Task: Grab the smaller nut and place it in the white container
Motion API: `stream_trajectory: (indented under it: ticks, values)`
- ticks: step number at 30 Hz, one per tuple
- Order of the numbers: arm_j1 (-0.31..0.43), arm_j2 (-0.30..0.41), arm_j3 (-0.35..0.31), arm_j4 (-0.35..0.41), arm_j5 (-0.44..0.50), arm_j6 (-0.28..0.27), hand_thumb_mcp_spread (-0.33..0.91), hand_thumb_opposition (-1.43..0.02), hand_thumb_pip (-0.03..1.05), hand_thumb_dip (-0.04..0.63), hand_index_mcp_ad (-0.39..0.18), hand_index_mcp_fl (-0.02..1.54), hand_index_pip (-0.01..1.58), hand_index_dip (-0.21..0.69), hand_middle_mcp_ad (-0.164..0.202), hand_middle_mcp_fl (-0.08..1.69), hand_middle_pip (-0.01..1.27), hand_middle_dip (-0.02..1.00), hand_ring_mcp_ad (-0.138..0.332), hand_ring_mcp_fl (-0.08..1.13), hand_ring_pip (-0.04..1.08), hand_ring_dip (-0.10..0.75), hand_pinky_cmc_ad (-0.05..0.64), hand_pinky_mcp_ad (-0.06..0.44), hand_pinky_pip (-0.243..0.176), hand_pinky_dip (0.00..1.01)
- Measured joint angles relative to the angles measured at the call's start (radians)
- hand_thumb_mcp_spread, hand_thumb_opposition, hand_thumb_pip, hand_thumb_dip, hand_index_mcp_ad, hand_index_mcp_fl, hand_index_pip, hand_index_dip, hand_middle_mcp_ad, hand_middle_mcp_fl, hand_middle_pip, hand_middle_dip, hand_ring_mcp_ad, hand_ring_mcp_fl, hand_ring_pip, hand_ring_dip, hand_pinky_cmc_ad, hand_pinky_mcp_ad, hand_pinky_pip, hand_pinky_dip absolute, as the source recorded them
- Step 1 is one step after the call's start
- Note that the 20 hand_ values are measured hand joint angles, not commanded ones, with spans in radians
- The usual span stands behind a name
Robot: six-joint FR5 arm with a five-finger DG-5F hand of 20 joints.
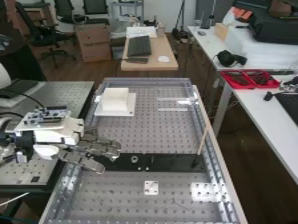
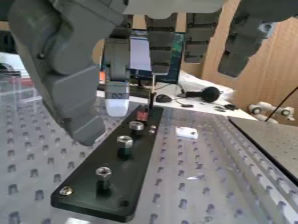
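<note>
Lower left in the high view, my robot hand (image 1: 98, 146) is hovering wide, its bulk risking toppling the smaller nut (image 2: 103, 172).

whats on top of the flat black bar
The smaller nut, larger nut and bearing stand in a row on the bar; a thin stick rises near one end. Directly beneath each part is covered.

Smaller nut (image 2: 103, 172) (silvery) on bar (image 2: 130, 174)
</note>
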Motion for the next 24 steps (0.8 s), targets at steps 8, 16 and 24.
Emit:
stream_trajectory:
  ticks: [8,16,24]
  values:
    - [-0.007,-0.036,0.019,-0.008,-0.026,-0.03,0.43,-0.83,0.64,0.241,-0.173,0.02,1.46,0.236,0.077,0.08,0.13,0.19,0.145,0.01,0.09,0.058,0.358,0.291,-0.058,0.24]
    - [-0.009,-0.065,0.025,0.011,-0.037,-0.021,0.43,-0.83,0.62,0.239,-0.169,0.02,1.51,0.269,0.077,0.1,0.13,0.19,0.145,0.01,0.09,0.058,0.356,0.291,-0.037,0.2]
    - [-0.013,-0.078,0.022,0.027,-0.037,0.0,0.45,-0.83,0.62,0.241,-0.169,0.02,1.56,0.284,0.075,0.1,0.14,0.2,0.129,0.01,0.09,0.058,0.354,0.297,-0.026,0.19]
